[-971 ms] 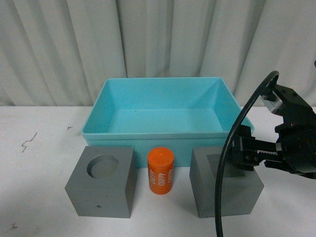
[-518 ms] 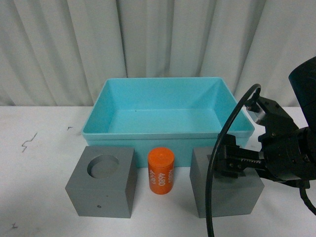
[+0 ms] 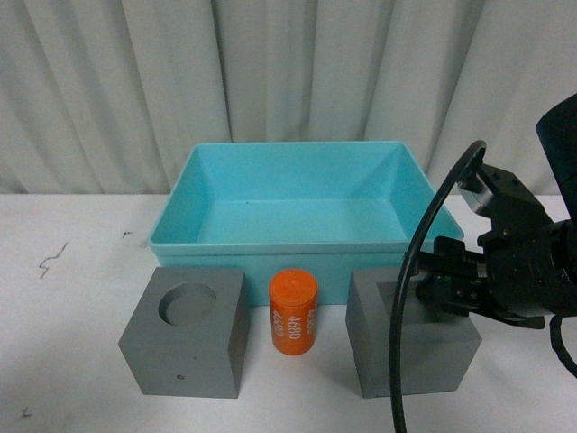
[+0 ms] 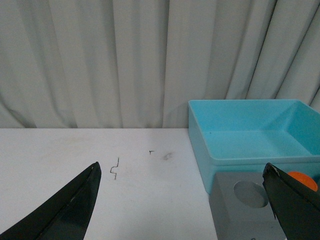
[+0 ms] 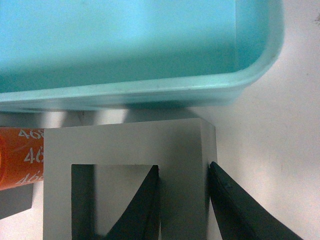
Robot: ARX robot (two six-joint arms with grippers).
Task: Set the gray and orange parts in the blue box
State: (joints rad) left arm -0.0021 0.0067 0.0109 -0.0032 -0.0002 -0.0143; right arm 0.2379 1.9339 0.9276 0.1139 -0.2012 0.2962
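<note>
Surveying the white table (image 3: pixel 63 298): the blue box (image 3: pixel 270 262) sits at the back, in front of a pale curtain (image 3: pixel 270 72), with nothing inside it. All three parts stand in a row just in front of its near wall, outside it. The gray cube with the round recess (image 3: pixel 185 329) is on the left, the orange cylinder (image 3: pixel 294 312) stands upright in the middle with its white "4680" print facing the camera, and the gray cube with the square recess (image 3: pixel 406 356) is on the right. The cylinder stands free in the gap between the two cubes. Small dark marks (image 3: pixel 52 257) show on the table well to the left.

My black cable (image 3: pixel 406 298) loops down across the front of the right-hand cube and hides part of it.

My right gripper (image 3: pixel 442 287) is at the top of the cube with the square recess. The right wrist view shows one finger (image 5: pixel 142 205) down inside the recess and the other outside the cube, with the cube's side wall between them. No gap is visible on either side, so I record it as pinching that wall.

My left gripper (image 4: pixel 181 166) hangs over bare table left of the box, its fingers (image 4: pixel 75 205) spread wide, holding and touching nothing.
</note>
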